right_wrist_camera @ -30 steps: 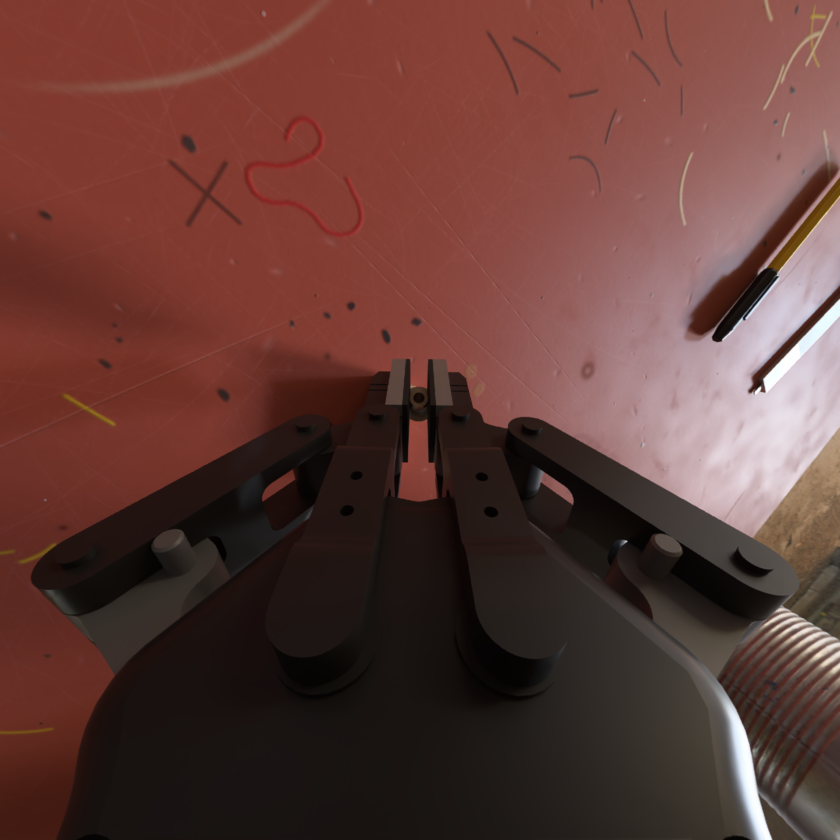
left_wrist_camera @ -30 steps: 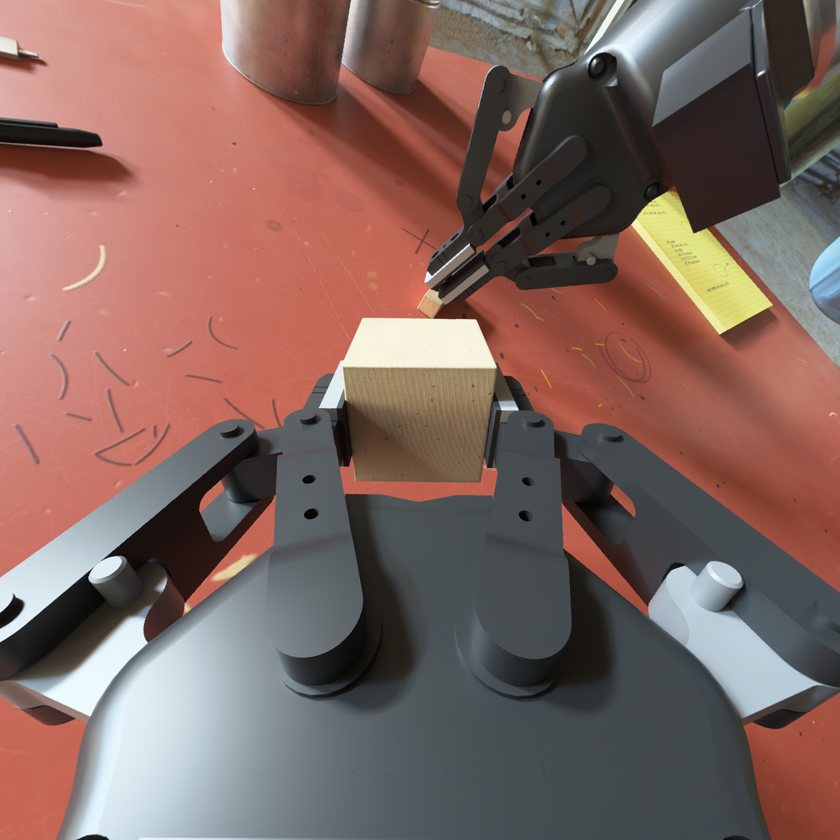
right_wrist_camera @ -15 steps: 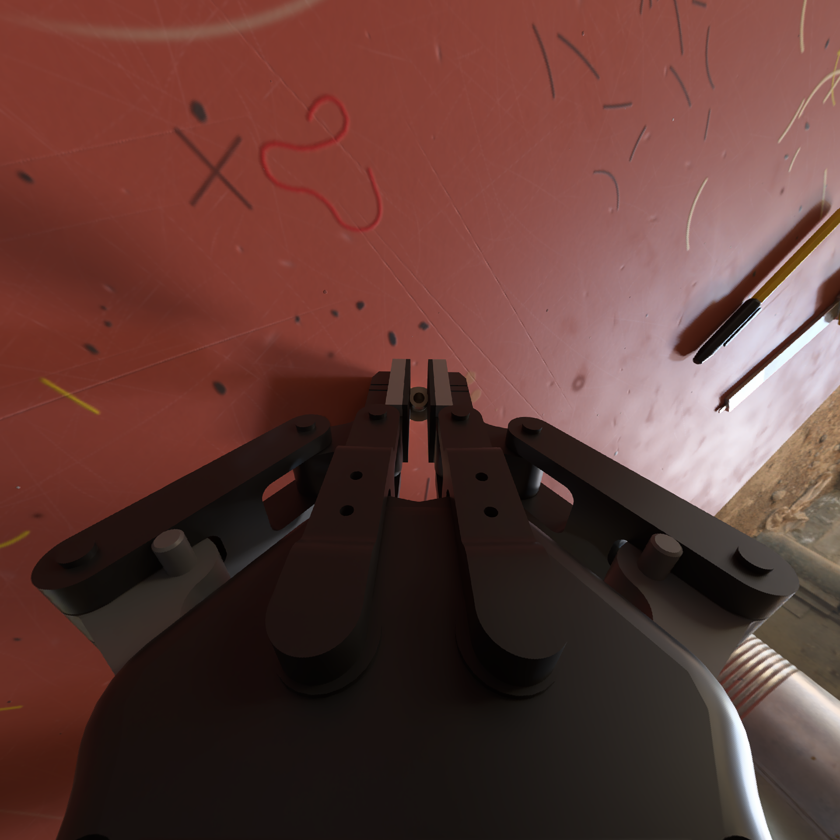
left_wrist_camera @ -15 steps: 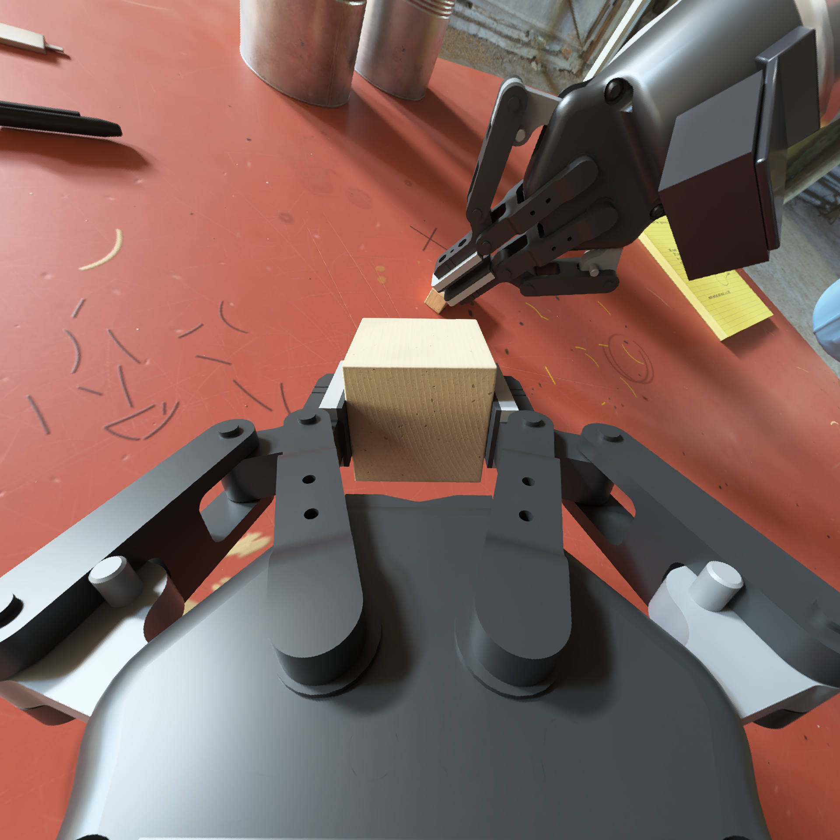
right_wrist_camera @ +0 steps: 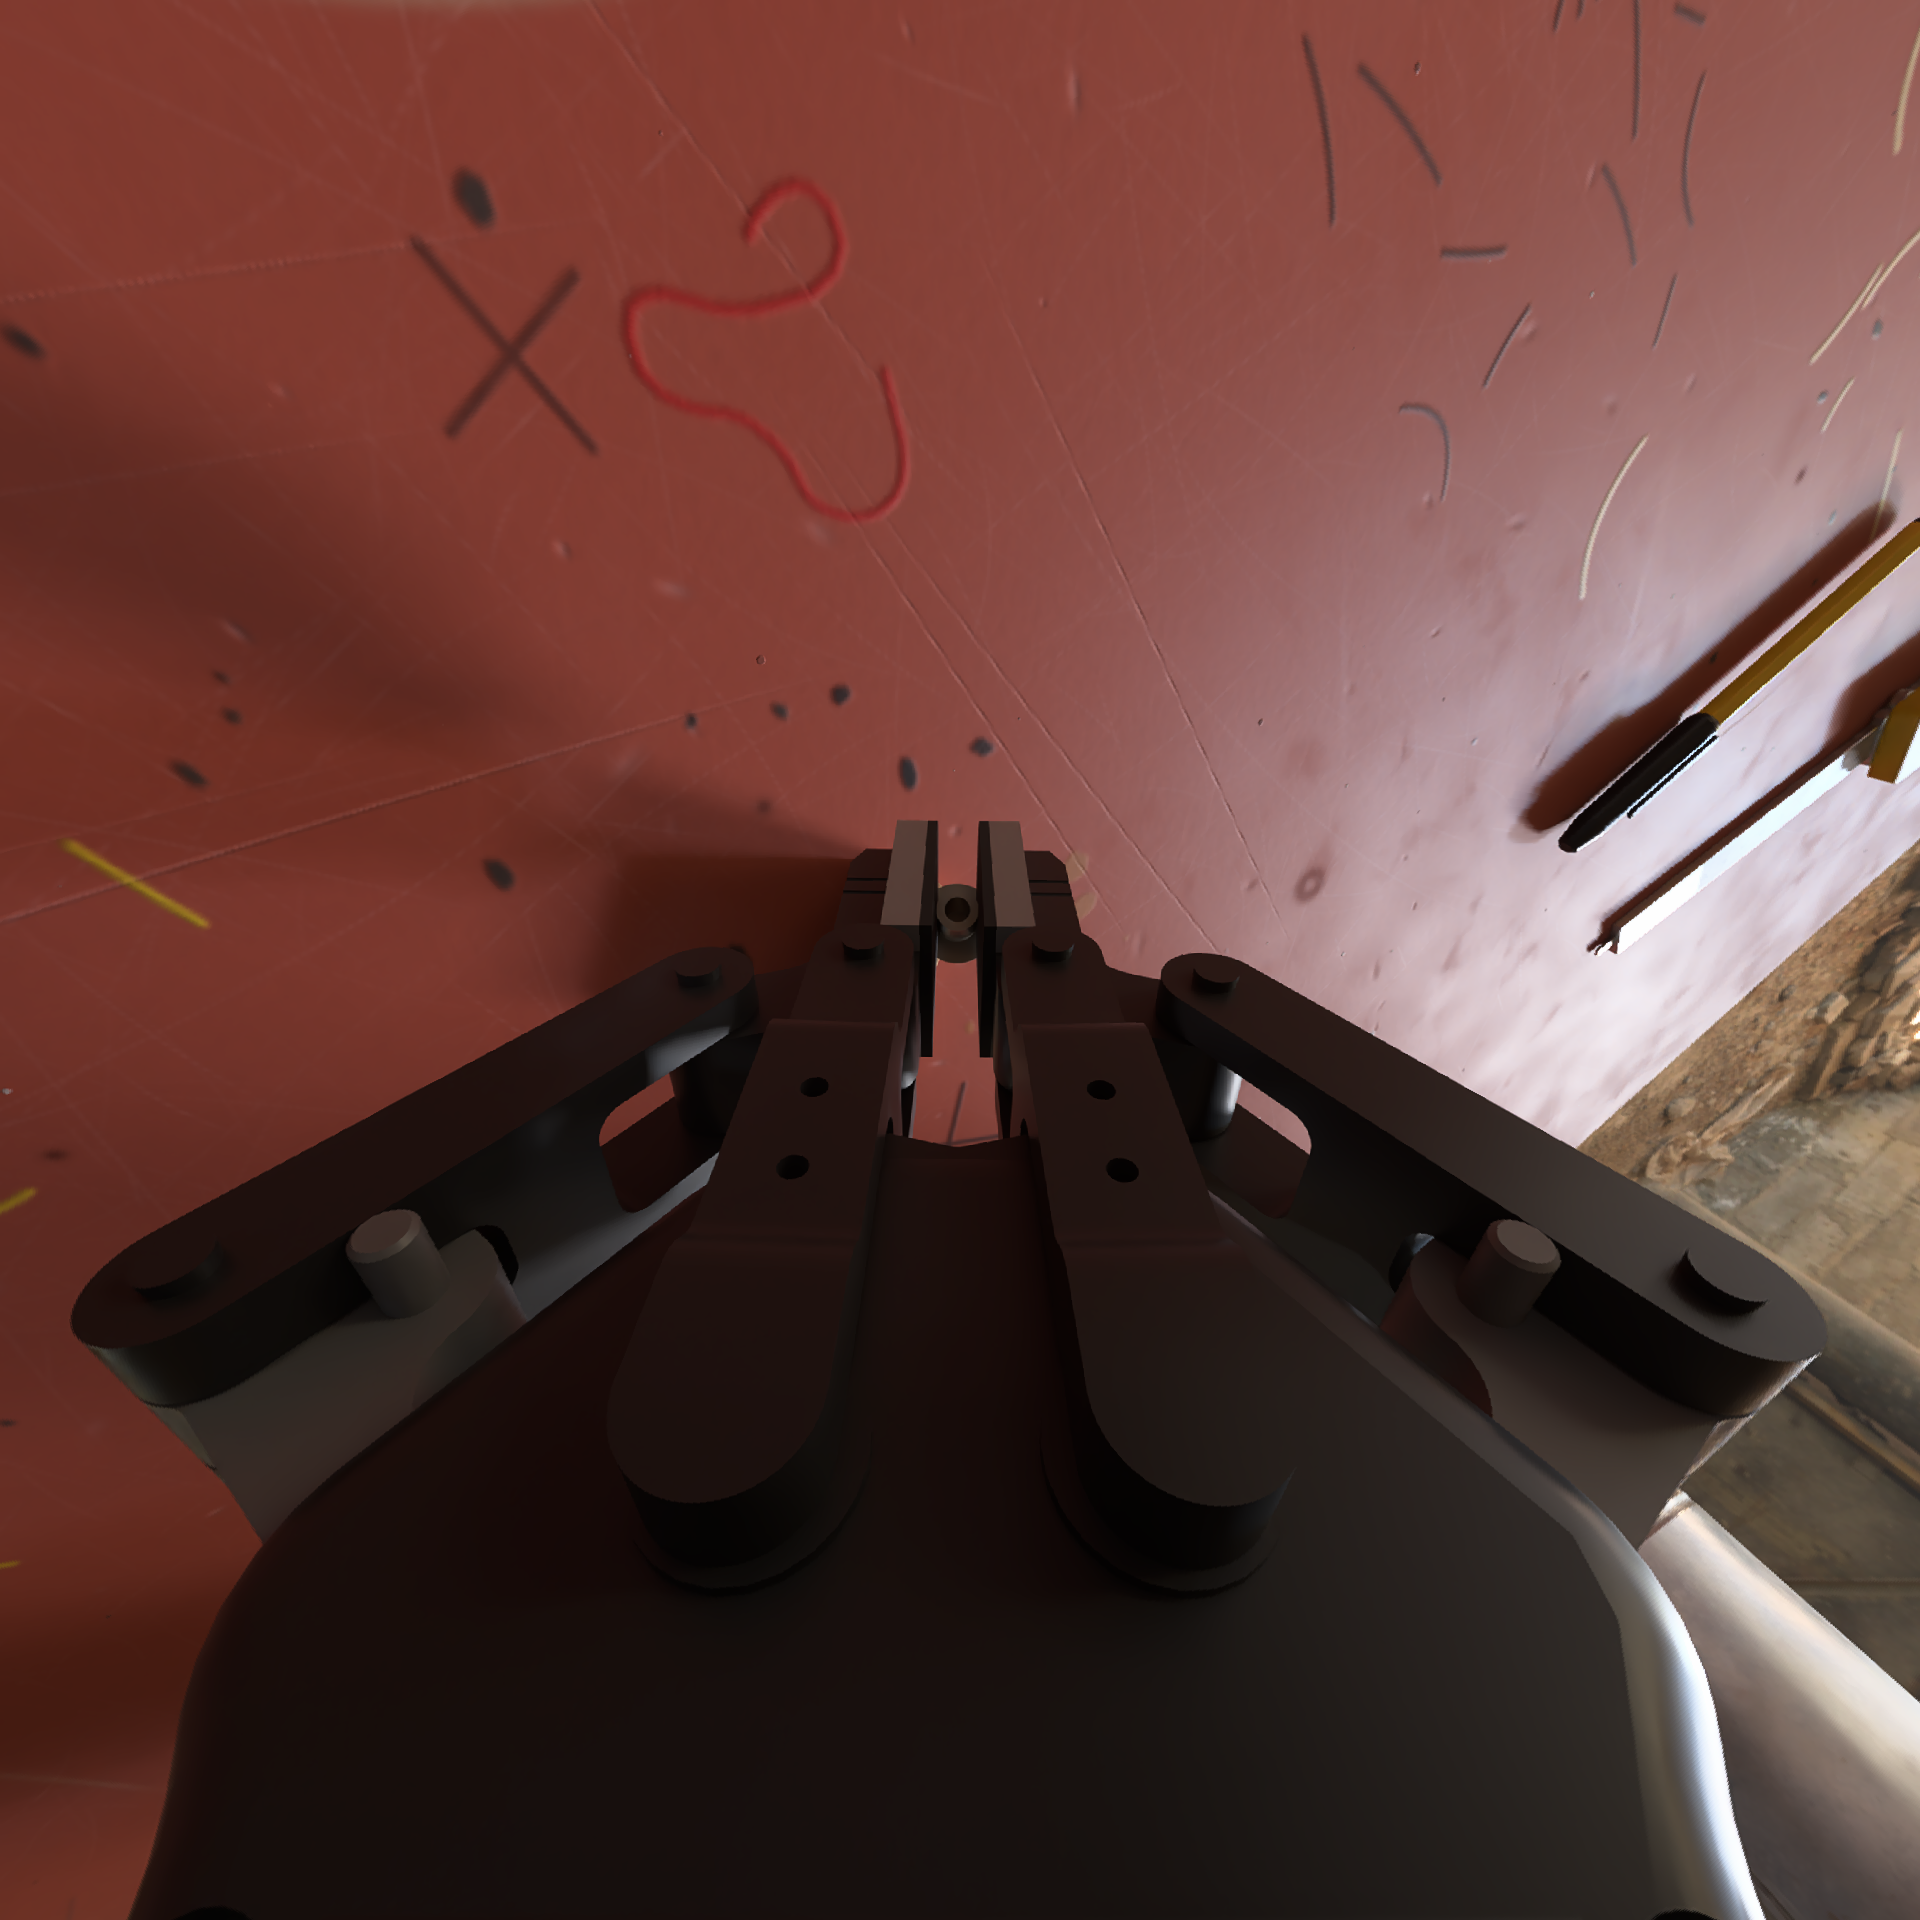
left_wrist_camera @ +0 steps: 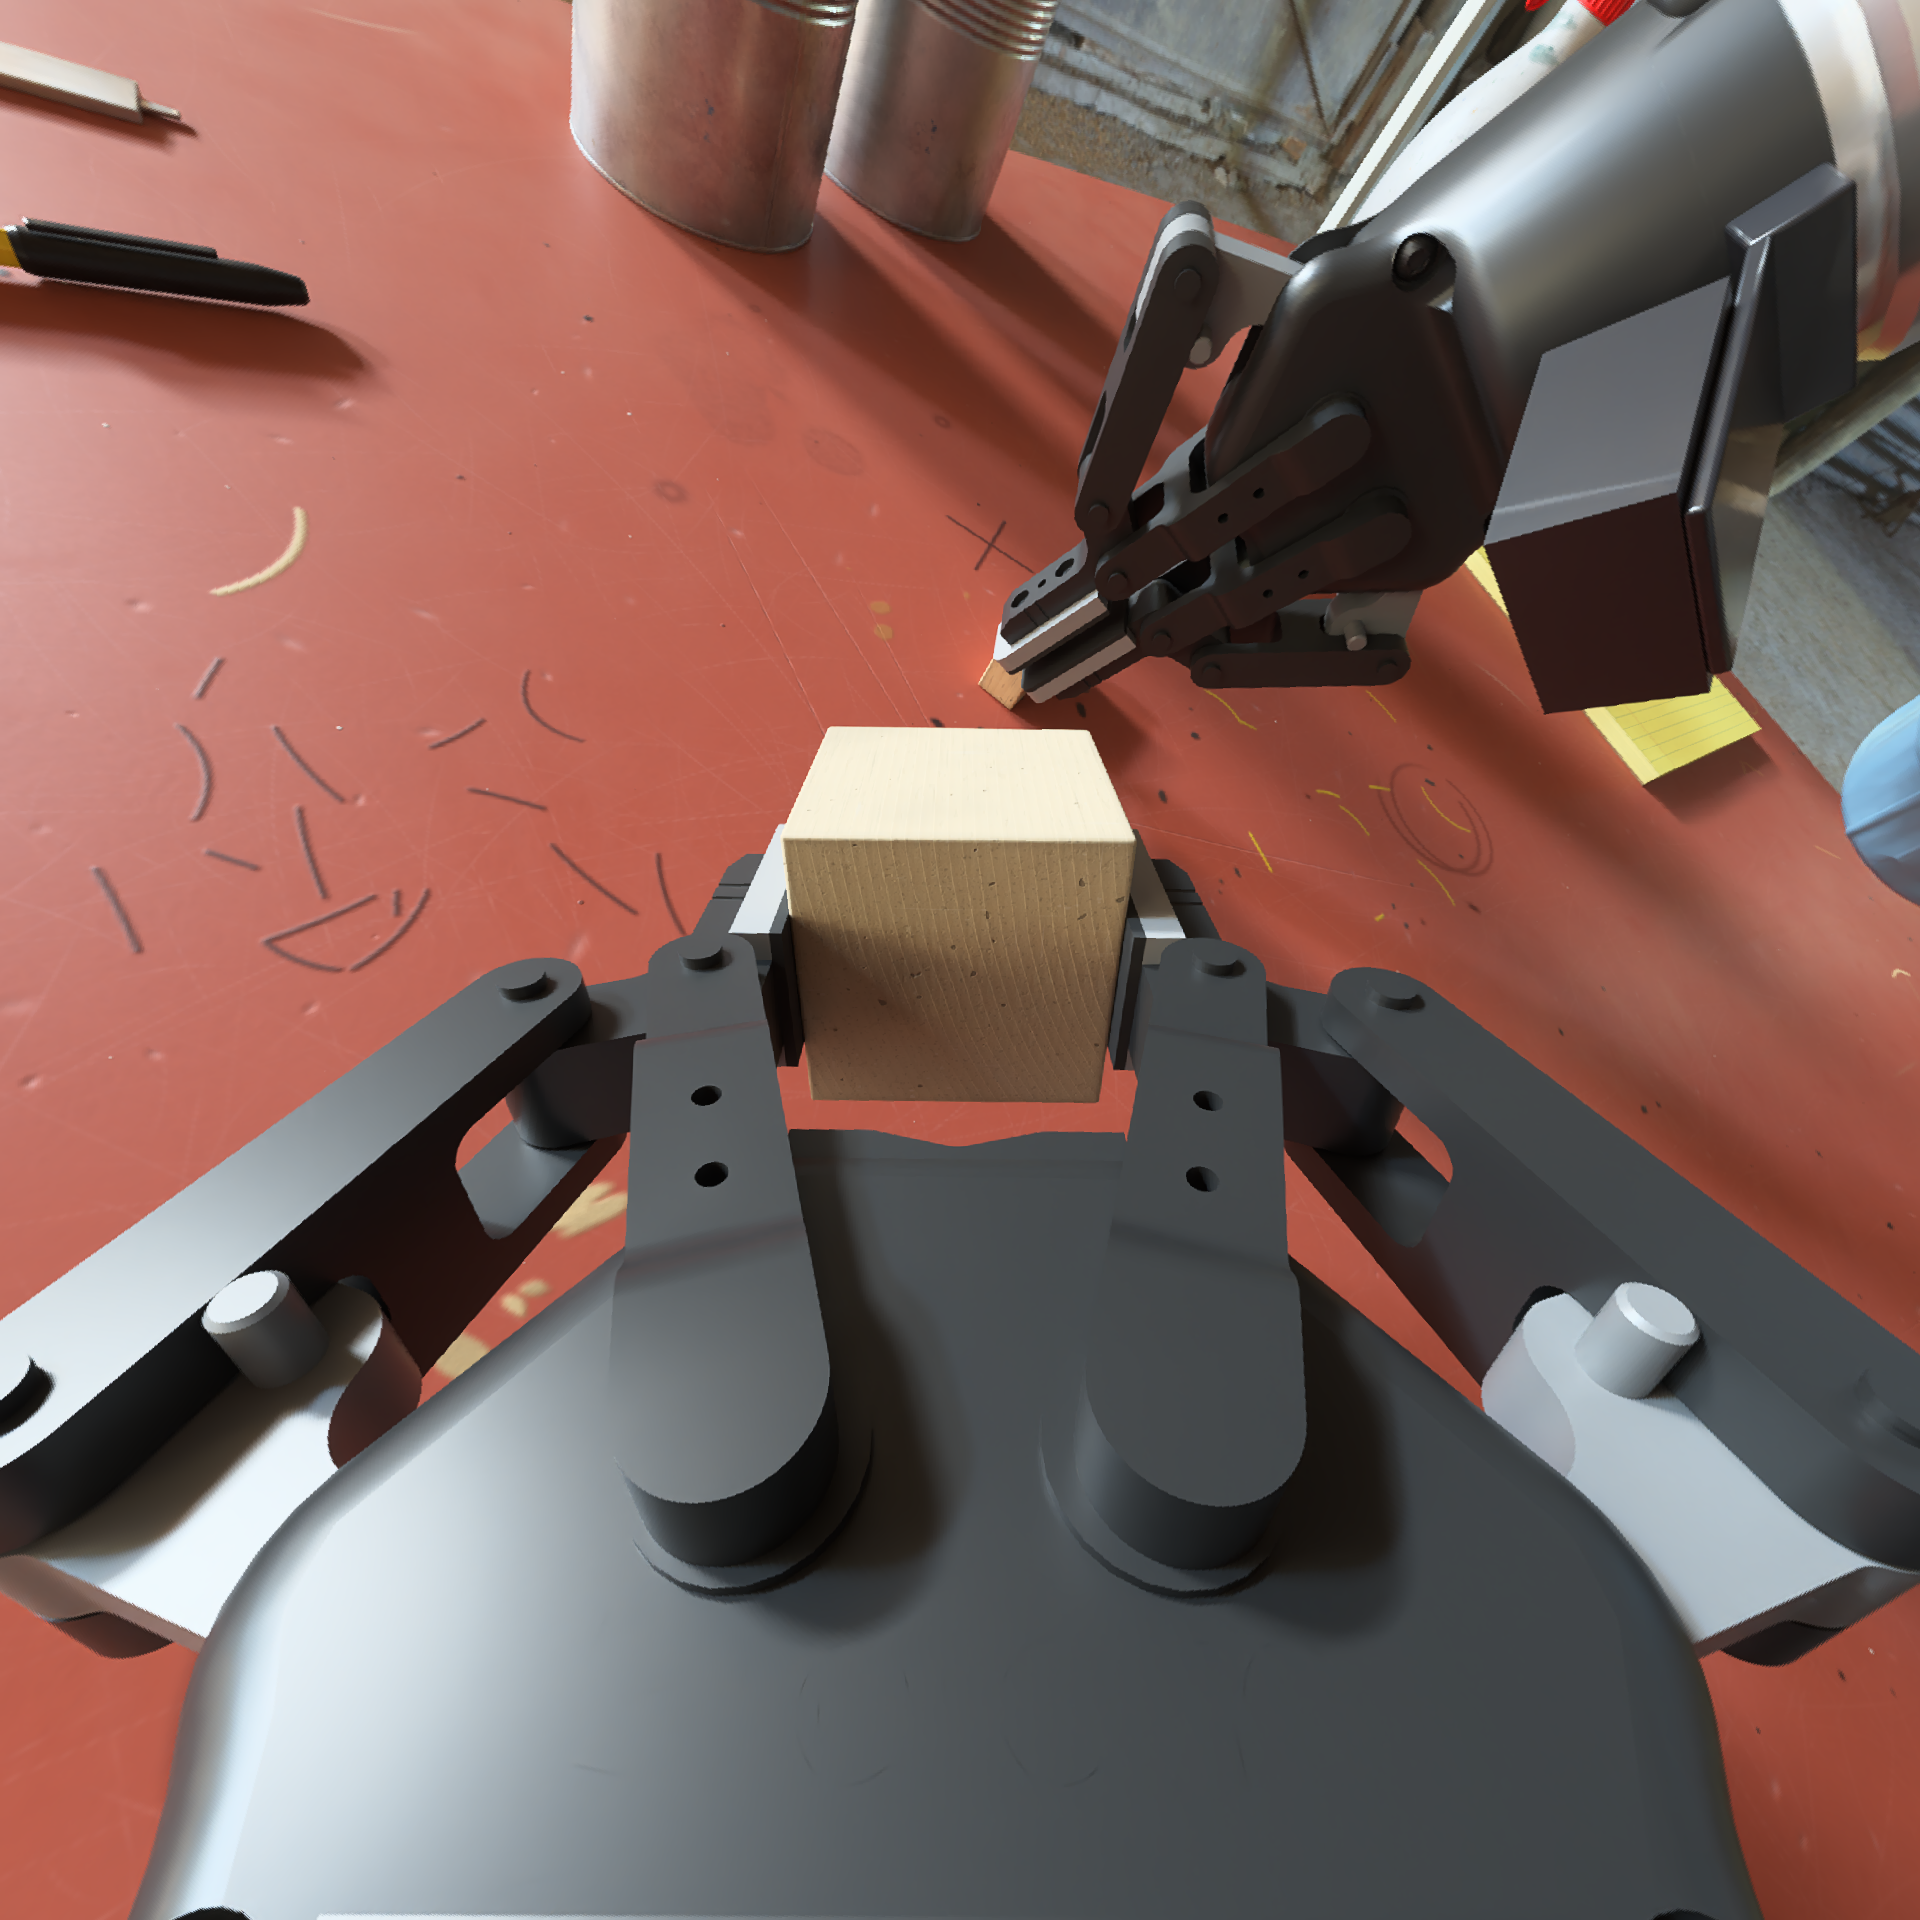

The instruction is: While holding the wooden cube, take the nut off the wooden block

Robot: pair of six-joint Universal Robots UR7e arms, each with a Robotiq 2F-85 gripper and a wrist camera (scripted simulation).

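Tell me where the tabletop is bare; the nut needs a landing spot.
Bare: the stretch between the pen, the metal cans and the wooden cube. Crowded: around the right gripper, by the small block and yellow notepad.

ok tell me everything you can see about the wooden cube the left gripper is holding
The wooden cube is pale, light-coloured wood with fine grain lines and small dark specks, its edges crisp. It sits square between the pads of the left gripper, one pad pressed flat on each side face. The top face is lit and the near face is partly in shadow. The red table shows under its bottom edge, so it looks raised. The right gripper works beyond it, apart from it.
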